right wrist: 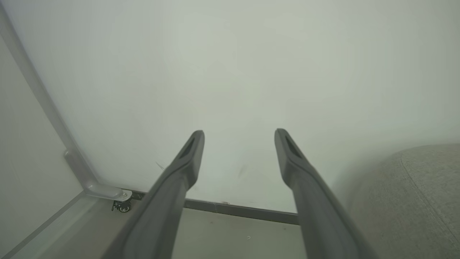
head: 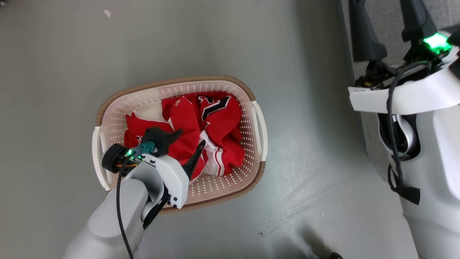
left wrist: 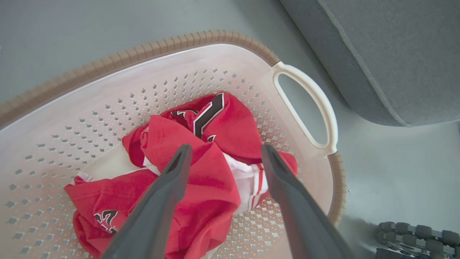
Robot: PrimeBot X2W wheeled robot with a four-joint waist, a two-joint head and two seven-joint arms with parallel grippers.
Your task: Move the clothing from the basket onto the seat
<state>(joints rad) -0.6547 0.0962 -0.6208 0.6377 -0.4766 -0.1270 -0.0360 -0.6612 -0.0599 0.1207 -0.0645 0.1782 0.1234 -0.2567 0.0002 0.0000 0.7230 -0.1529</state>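
Observation:
The cream basket with a brown rim stands on the grey floor. The red clothing lies crumpled inside it, white-trimmed, with a black-and-white number showing. My left gripper hangs open over the pile at the basket's near-left side. In the left wrist view its fingers straddle a red fold of the clothing, just above it or touching it, inside the basket. The grey seat lies beyond the basket's right handle. My right gripper is open and empty, facing a white wall, beside the seat.
My right arm and white body stand at the right, over the seat's edge. A ribbed wheel of my base sits near the basket. A metal frame on a caster stands against the wall. Open floor surrounds the basket.

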